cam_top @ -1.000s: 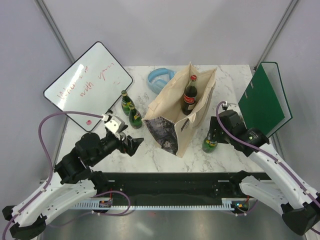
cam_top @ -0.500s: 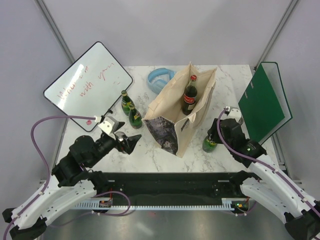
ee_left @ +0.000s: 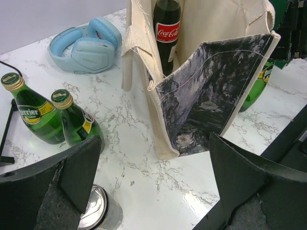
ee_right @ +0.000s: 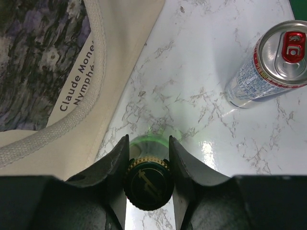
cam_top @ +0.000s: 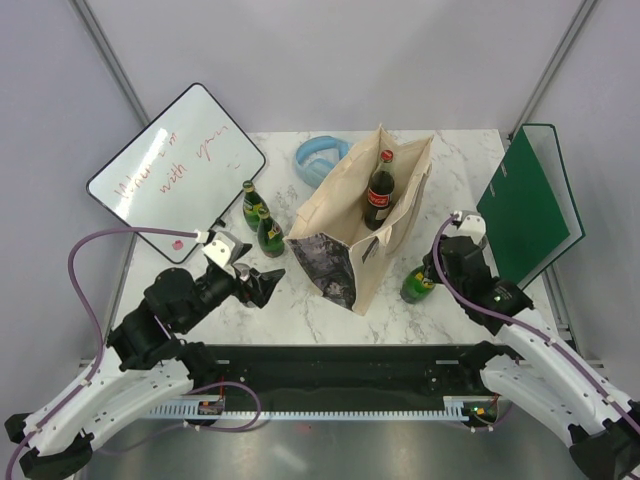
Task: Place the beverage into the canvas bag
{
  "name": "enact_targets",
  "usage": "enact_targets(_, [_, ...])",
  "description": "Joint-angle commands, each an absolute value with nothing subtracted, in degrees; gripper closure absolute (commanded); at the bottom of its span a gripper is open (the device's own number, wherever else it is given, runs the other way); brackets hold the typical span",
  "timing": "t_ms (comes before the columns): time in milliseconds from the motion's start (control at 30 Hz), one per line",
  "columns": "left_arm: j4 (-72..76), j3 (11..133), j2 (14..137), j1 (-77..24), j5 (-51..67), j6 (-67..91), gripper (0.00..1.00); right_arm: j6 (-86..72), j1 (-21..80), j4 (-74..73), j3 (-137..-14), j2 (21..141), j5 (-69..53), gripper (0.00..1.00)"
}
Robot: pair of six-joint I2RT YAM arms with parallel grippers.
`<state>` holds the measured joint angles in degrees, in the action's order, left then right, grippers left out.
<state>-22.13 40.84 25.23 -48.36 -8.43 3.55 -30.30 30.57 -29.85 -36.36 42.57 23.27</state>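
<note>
**Right claw.** The right claw (ee_right: 148, 141) is closed on the neck of the green glass bottle (ee_right: 147, 184). In the right wrist view one finger presses each side of the neck, just below the gold-rimmed cap. The top view shows the same green glass bottle (cam_top: 416, 284) leaning on the worktop (cam_top: 320, 310), with the right claw (cam_top: 432, 268) at its top. The wrist view shows the contact and the top view shows the lean.

**Canvas bag.** The canvas bag (cam_top: 365, 225) stands upright just to the left of the right claw, with its mouth open. Its cloth and webbing strap (ee_right: 91, 96) fill the left of the right wrist view, where the print reads "Claude Monet". A cola bottle (cam_top: 380, 190) stands upright inside the bag.

**Left claw.** The left claw (cam_top: 262, 283) is spread to full width and holds nothing. In the left wrist view the left claw (ee_left: 153, 143) faces the dark printed side of the bag (ee_left: 211, 91).

- Two Perrier bottles (ee_left: 31, 115) (ee_left: 76, 124) stand ahead and to its left.
- Blue headphones (ee_left: 86, 43) lie beyond the Perrier bottles.

**Shown clearly in one view only.**

- Left wrist: a silver can (ee_left: 96, 213) under the left finger.
- Right wrist: a red-tabbed can (ee_right: 268, 67) ahead and to the right of the fingers.
- Top: the whiteboard (cam_top: 175, 170) and the green binder (cam_top: 530, 195).
</note>
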Motion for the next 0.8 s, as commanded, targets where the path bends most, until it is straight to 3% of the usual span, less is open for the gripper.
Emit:
enact_targets(0, [-19.9,40.8,25.5,-48.4,-8.2,1.8,0.0,-28.2,30.6,-28.8,-42.2,43.6,26.0,1.0])
enact_targets(467, [-19.9,40.9,25.6,-48.5,-7.7,2.0,0.0,-16.1,30.6,-42.7,-74.8,55.8,33.2,1.0])
enact_targets(767, [-19.9,41.0,25.8,-48.4,-7.3,2.2,0.0,-7.3,30.6,-43.7,-97.5,64.9,37.9,1.0])
